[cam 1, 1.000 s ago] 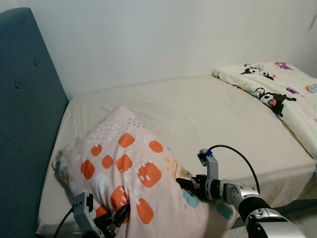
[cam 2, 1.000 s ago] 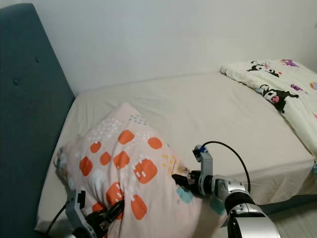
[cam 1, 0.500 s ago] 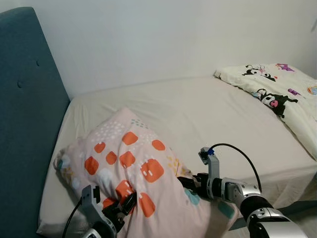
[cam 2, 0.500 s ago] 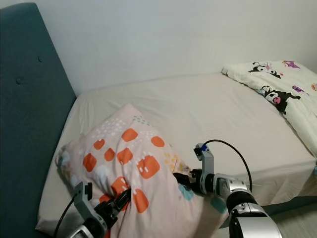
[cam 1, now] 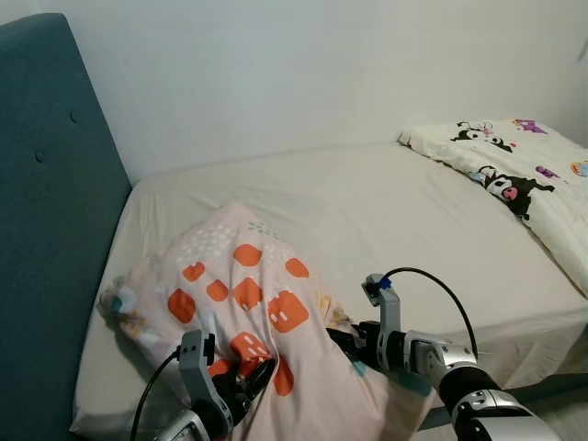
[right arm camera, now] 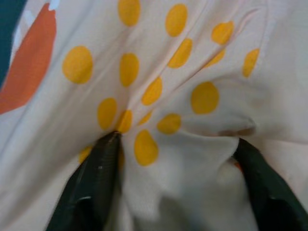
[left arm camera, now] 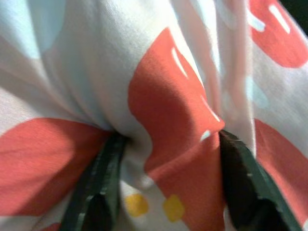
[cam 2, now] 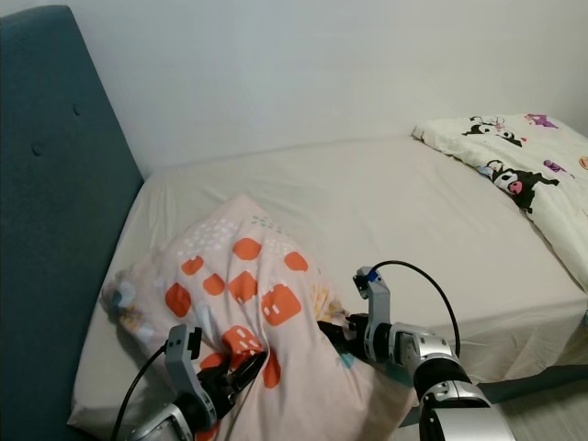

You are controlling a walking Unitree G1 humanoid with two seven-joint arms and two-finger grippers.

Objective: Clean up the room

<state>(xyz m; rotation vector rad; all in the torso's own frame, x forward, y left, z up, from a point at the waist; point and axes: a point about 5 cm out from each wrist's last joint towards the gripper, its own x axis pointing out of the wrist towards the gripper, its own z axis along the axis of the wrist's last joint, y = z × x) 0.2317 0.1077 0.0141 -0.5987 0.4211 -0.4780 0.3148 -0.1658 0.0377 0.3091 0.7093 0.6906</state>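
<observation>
A teal padded headboard is standing along the left side of the scene, with the cream-sheeted bed running off from it toward the right under a plain pale wall.

Near the headboard end, a pink pillow patterned with orange blocks, white dashes and yellow dots is lying on the sheet, its near part bunched upward and hanging toward the bed's front edge.

The left gripper is reaching in from below at the pillow's near left corner, and its two black fingers are pinching a fold of the orange-and-white cover between them, the cloth puckering tightly where they are pressing in.

Further right, the right gripper is coming in sideways at the pillow's near right edge, a black cable arching over its silver wrist. Its fingers are digging into the yellow-dotted part of the cover, with a gathered ridge of fabric clamped between them.

At the far right, a white quilt printed with black-and-pink cartoon figures is lying over the bed's far corner, well apart from the pillow.
</observation>
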